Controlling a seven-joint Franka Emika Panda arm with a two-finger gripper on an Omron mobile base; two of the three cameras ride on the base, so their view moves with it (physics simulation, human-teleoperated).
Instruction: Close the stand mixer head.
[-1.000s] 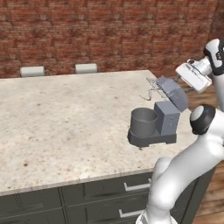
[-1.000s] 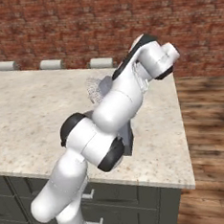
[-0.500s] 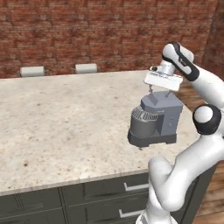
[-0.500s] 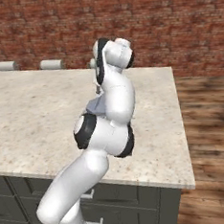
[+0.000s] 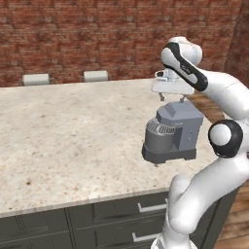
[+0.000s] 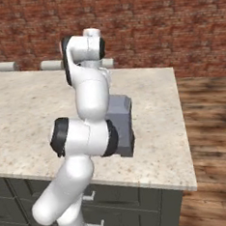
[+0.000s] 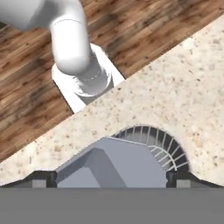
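Note:
The stand mixer head (image 5: 180, 115) is a blocky blue-grey top part, lying level over the grey bowl (image 5: 158, 137) on the mixer's flat base (image 5: 169, 155). My gripper (image 5: 172, 97) hangs just above the head, pointing down, open. In the hand view the head (image 7: 113, 168) sits between my spread fingertips (image 7: 43, 179), and the wire guard shows over the bowl beyond it. From the right base view my arm hides most of the mixer; its boxy column (image 6: 122, 126) shows behind the elbow.
The mixer stands near the right end of the speckled stone counter (image 5: 73, 131). Three pale chair backs (image 5: 36, 79) (image 5: 96, 76) stand behind the counter's far edge. Wood floor (image 6: 208, 126) lies to the right, and dark drawers (image 5: 112, 219) run below the front edge.
The mixer head has come down from tilted up to level over the bowl. My hand swung in from the right to above the head and followed it down.

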